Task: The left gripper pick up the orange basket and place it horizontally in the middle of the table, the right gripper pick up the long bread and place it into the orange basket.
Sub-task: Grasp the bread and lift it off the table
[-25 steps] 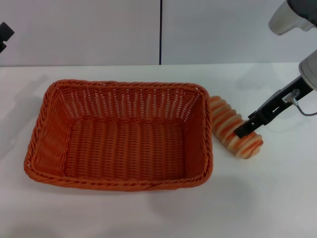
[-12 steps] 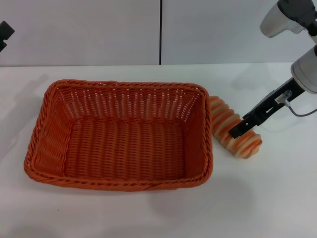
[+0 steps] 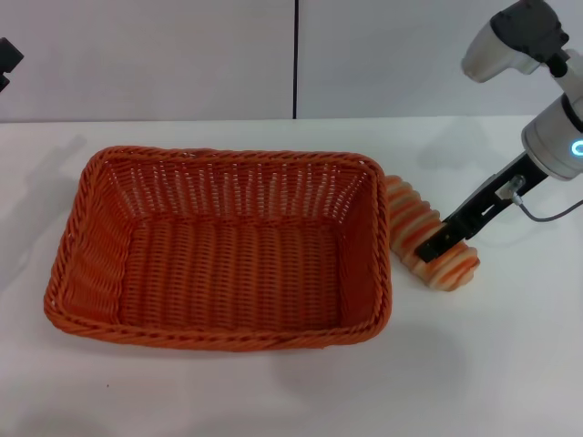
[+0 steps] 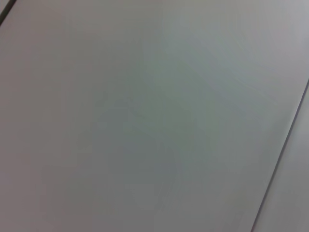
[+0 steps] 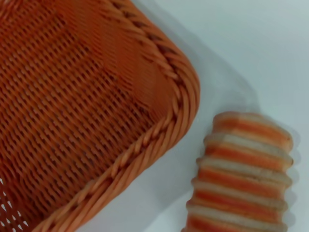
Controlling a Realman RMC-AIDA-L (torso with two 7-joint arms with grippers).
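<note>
The orange basket (image 3: pixel 219 157) lies lengthwise across the middle of the white table (image 3: pixel 483 373), with nothing in it. The long bread (image 3: pixel 410 214), striped orange and cream, lies ridged side up on the table against the outside of the basket's right end. My right gripper (image 3: pixel 435 246), on the arm with the blue light, reaches down from the right, and its black tip sits over the bread's near half. The right wrist view shows the basket's corner (image 5: pixel 72 96) and the bread (image 5: pixel 241 174) beside it. My left gripper (image 3: pixel 7 59) is parked at the far left edge.
A grey wall with a dark vertical seam (image 3: pixel 295 59) stands behind the table. The left wrist view shows only that plain wall. Bare tabletop lies in front of the basket and to the right of the bread.
My right gripper has slid left and slightly down along the bread, toward the basket. The basket, the bread and the left arm have not moved.
</note>
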